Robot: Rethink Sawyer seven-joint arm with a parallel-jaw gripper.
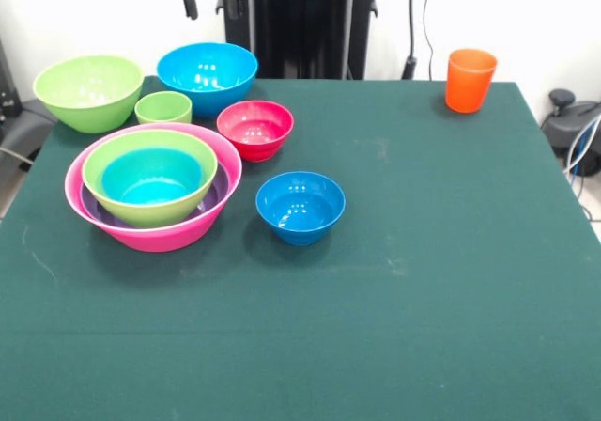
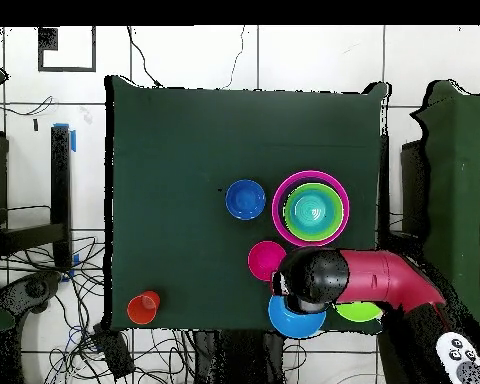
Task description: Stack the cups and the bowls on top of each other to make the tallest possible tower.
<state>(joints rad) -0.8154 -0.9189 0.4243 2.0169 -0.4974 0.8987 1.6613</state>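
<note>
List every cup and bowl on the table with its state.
pink bowl: upright, holds nested bowls
purple bowl: nested in pink
green bowl: nested in purple
teal bowl: nested innermost
small blue bowl: upright, empty
red bowl: upright, empty
large blue bowl: upright, empty
large green bowl: upright, empty
green cup: upright
orange cup: upright, apart

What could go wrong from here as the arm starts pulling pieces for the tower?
The short green cup sits squeezed between the loose green bowl, the large blue bowl and the red bowl; reaching for it could knock a neighbour.

The pink bowl already holds a purple, a green and a teal bowl nested; lifting one may drag the others up.

The orange cup stands near the table's far corner and could be nudged off.
</note>
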